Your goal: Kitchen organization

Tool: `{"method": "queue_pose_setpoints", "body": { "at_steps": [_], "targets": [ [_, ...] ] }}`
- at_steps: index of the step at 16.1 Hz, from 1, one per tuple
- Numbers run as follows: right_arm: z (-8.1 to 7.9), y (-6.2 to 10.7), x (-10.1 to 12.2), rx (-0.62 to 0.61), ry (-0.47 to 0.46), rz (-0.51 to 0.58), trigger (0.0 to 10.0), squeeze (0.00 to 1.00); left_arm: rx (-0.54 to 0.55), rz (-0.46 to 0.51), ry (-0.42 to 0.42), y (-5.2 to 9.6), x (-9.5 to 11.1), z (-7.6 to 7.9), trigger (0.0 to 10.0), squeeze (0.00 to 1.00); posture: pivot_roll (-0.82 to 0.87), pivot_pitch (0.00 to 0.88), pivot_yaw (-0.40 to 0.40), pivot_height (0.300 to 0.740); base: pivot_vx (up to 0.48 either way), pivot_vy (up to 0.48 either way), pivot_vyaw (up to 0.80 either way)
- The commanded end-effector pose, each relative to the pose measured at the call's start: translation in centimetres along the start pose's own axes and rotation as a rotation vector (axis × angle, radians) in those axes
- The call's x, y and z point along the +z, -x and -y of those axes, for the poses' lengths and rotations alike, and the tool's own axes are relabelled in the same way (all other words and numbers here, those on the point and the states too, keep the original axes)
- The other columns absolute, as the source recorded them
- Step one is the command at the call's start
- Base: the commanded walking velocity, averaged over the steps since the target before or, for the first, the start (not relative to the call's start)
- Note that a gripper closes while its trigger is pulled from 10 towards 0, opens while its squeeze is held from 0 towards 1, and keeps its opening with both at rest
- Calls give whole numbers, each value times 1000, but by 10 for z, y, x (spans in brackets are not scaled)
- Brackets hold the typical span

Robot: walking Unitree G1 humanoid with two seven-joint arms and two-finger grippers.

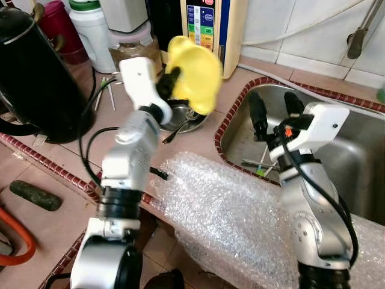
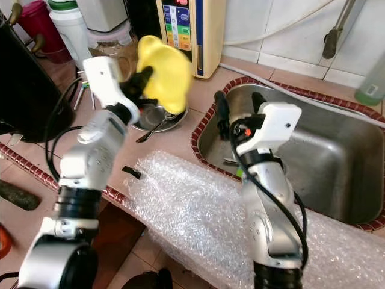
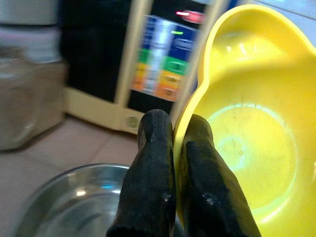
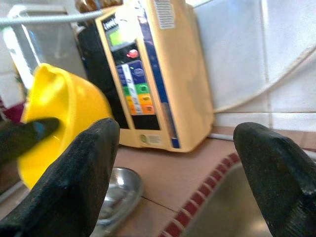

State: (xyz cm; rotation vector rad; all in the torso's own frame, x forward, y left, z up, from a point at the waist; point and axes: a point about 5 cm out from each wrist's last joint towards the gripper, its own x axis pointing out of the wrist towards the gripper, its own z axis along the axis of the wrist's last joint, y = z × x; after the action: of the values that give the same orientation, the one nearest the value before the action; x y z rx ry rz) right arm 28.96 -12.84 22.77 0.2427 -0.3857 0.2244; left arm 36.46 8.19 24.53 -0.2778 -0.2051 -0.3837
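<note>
The left claw [image 1: 170, 78] is pinched tight on the rim of a bright yellow plastic bowl [image 1: 195, 73], one black finger [image 3: 148, 173] outside the wall and the other inside, and it holds the bowl tilted in the air just above a shallow round steel dish [image 1: 180, 117] with a spoon in it. That dish sits on the tiled bench [image 1: 192, 141], just beside the stainless steel sink [image 1: 355, 156] and in front of a cream-coloured box-shaped appliance with coloured buttons [image 1: 207, 27]. The right claw [image 1: 277, 111] hangs over the near corner of the sink with its fingers spread wide and nothing between them. A crumpled sheet of clear bubble wrap [image 1: 222, 211] lies along the bench edge in front of the sink.
</note>
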Motion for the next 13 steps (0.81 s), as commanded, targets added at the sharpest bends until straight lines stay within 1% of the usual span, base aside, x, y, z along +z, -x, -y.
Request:
{"method": "queue_pose_setpoints", "body": {
  "at_steps": [1,2,4,5,7,9,10,11,12,13],
  "targets": [
    [-5,-3,2,18,-32,10,10000,0,-32,11,-30,3,-1,6,0,0,9,94,69,740,0,0,0],
    [-8,-5,3,24,-43,16,10000,0,-40,7,-26,5,-4,8,0,0,9,93,67,740,0,0,0],
    [-11,-7,2,33,-67,18,10000,0,-94,0,-87,10,-11,16,0,0,14,95,62,740,0,0,0],
    [-13,-8,1,42,-78,15,10000,0,-105,-17,-99,13,-16,19,0,0,14,95,61,740,0,0,0],
    [-16,-9,-2,54,-78,6,10000,0,-104,-33,-123,15,-21,20,0,0,13,95,62,740,0,0,0],
    [-19,-9,-4,70,-82,-3,10000,0,-94,-35,-117,14,-21,18,0,0,12,94,63,740,0,0,0],
    [-21,-8,-6,89,-85,-16,10000,0,-82,-34,-100,13,-21,17,0,0,11,94,64,740,0,0,0],
    [-24,-7,-10,112,-86,-39,10000,0,-83,-30,-103,13,-20,17,0,0,9,94,65,740,0,0,0],
    [-25,-6,-13,128,-72,-60,10000,0,-87,-18,-106,12,-18,18,0,0,10,95,66,740,0,0,0],
    [-26,-5,-16,130,-64,-76,10000,0,-97,19,-100,12,-12,21,0,0,10,95,68,740,0,0,0]
  ]
}}
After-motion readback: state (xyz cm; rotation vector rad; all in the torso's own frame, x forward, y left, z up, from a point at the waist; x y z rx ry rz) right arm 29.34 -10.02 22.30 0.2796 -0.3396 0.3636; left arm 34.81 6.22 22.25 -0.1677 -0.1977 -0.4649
